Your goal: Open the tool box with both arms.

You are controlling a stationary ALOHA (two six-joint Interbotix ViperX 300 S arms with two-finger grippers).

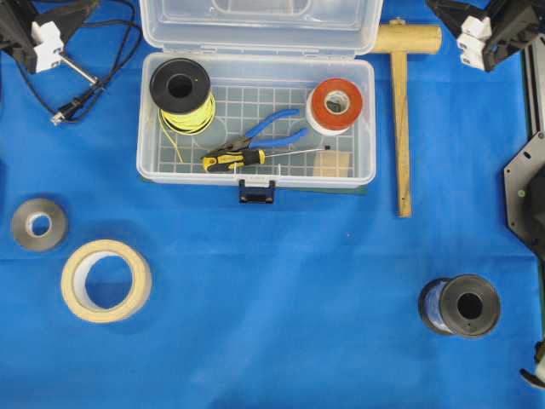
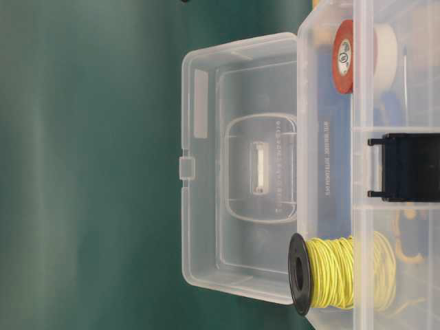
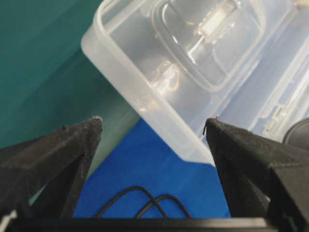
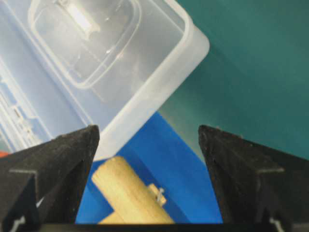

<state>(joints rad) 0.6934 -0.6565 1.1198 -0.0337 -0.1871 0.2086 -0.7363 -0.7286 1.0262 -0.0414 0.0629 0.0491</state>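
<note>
Left tool [image 3: 153, 128]: nearest the left wrist camera; black pointed fingers spread wide, nothing between them; lid corner of the tool box lies beyond the tips, not touched.
Right tool [image 4: 148, 133]: fingers likewise spread wide and empty; opposite lid corner lies beyond the tips; a wooden mallet head [image 4: 130, 193] shows below.
Tool box position [image 1: 255, 119]: on the blue bench cover, at its far middle; left tool just off its far left corner, right tool just off its far right corner.
Tool box state: lid [image 1: 255, 21] swung fully back on the far side of the tray and lying open; black latch [image 1: 256, 191] hangs free on the near wall.
Tool box appearance: clear plastic, rounded corners, grid-patterned floor; moulded handle recess visible through the lid in the table-level view.
Contents: yellow wire spool [image 1: 182, 94] at the left end; red-and-white tape roll [image 1: 334, 106] at the right end; blue-handled pliers [image 1: 266, 135] and a yellow-and-black screwdriver [image 1: 247, 158] between them.
Step in hand (judged): opening appears complete; what remains is clearing both arms from the lid.
Procedure: keep both tools spread; back away evenly on both sides.
Caution: avoid snagging the lid rim, which could tip it forward; the black cable [image 3: 140, 205] left of the tool box and the mallet to its right sit near the exit paths.
</note>
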